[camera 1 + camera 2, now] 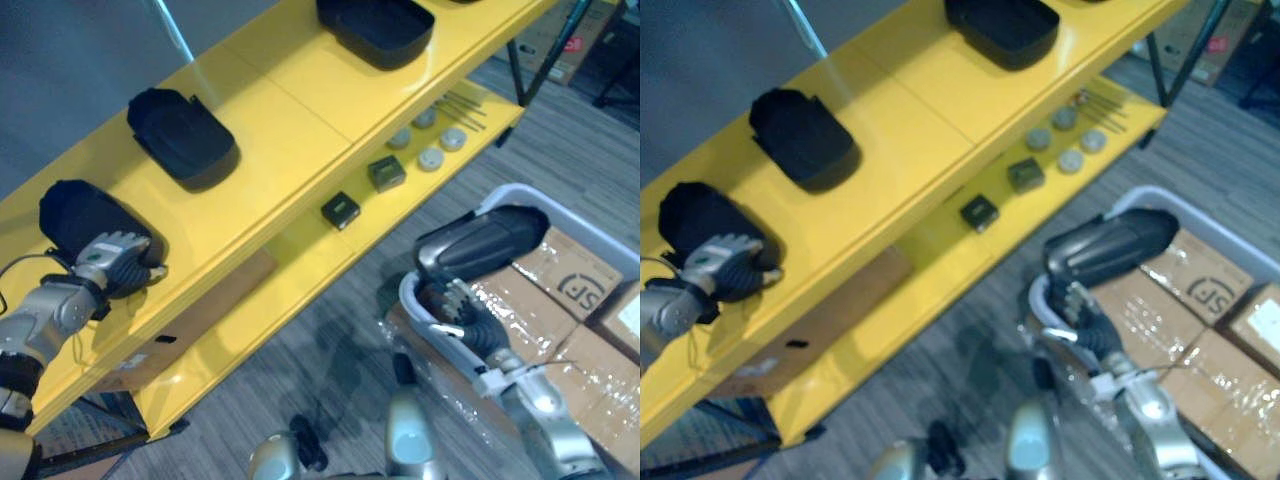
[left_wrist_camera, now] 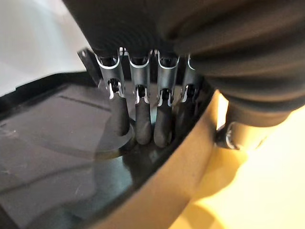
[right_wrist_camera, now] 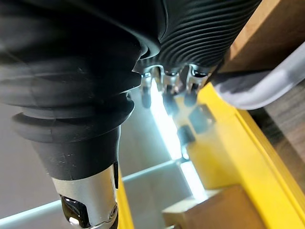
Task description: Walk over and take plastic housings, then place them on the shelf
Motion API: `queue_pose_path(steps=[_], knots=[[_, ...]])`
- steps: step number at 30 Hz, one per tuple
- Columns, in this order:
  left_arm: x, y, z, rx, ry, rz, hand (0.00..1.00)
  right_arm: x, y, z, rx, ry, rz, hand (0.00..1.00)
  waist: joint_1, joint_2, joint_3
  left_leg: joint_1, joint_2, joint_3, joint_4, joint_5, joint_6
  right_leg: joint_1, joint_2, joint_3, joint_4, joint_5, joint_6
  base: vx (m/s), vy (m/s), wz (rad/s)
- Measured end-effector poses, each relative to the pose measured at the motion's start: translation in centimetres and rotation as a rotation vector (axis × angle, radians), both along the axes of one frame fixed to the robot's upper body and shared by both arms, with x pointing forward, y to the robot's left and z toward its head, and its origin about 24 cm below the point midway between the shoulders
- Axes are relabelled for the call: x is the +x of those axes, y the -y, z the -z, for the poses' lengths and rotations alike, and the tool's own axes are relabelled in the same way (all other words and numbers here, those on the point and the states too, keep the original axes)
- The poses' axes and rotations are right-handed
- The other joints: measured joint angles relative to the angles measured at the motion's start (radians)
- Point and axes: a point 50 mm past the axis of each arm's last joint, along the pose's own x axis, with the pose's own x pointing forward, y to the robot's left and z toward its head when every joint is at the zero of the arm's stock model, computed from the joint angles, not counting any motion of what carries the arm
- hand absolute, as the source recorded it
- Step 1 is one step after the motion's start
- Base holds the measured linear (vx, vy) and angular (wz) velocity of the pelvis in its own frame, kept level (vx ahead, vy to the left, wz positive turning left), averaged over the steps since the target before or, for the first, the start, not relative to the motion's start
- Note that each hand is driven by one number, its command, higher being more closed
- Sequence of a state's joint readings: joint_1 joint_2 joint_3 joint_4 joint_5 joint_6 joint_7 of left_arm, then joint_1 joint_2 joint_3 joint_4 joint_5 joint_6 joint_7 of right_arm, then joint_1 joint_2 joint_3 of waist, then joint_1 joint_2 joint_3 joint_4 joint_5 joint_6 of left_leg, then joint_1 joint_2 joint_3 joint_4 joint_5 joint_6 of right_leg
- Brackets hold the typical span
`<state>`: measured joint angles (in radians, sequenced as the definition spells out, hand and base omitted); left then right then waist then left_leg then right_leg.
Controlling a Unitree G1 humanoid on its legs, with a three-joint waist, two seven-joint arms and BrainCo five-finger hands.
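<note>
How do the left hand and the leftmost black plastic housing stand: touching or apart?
Touching. Left wrist view: the left hand has fingertips pressed inside the black plastic housing.

A long yellow shelf (image 1: 300, 110) runs away from the left hand (image 1: 115, 262), which is at its near end; a lower yellow board (image 1: 290, 270) lies between the two hands, glossy with pale glare; black metal legs (image 1: 517, 78) stand far beyond the right hand (image 1: 458, 305); grey plank floor (image 1: 330, 350) spreads beside that hand; film-wrapped cardboard boxes (image 1: 570, 300) sit just beside it; a brown box (image 1: 200, 320) lies under the shelf near the left hand; past the shelf is a plain blue-grey surface (image 1: 60, 60), wall or floor I cannot tell.
</note>
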<state>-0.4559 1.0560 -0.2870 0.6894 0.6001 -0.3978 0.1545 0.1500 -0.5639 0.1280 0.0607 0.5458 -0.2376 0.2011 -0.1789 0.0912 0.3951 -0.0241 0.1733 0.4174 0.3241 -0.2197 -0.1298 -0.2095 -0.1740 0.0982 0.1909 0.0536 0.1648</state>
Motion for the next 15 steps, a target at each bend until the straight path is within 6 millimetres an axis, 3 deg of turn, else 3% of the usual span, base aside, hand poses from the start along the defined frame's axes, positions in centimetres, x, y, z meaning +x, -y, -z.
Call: queue_pose_path(steps=[6, 15], knots=[[0.6, 0.0, -1.6, 0.065, 0.136, -0.007, 0.0, 0.0, 0.1, 0.0, -0.001, 0.0, 0.002, 0.0, -0.001, 0.001, 0.016, -0.013, -0.002, -0.001, 0.0, 0.001, 0.001, -0.018, -0.001, 0.001, 0.012, -0.004, 0.002, 0.0, 0.0, 0.0], [0.4, -1.6, -2.4, 0.107, 0.154, -0.09, 0.0, -0.3, -0.1, 0.5, 0.005, -0.024, -0.002, 0.0, 0.003, 0.003, 0.017, 0.0, -0.003, -0.023, -0.001, 0.001, 0.001, 0.009, -0.004, -0.017, 0.011, -0.013, 0.003, 0.02, 0.016, 0.06]])
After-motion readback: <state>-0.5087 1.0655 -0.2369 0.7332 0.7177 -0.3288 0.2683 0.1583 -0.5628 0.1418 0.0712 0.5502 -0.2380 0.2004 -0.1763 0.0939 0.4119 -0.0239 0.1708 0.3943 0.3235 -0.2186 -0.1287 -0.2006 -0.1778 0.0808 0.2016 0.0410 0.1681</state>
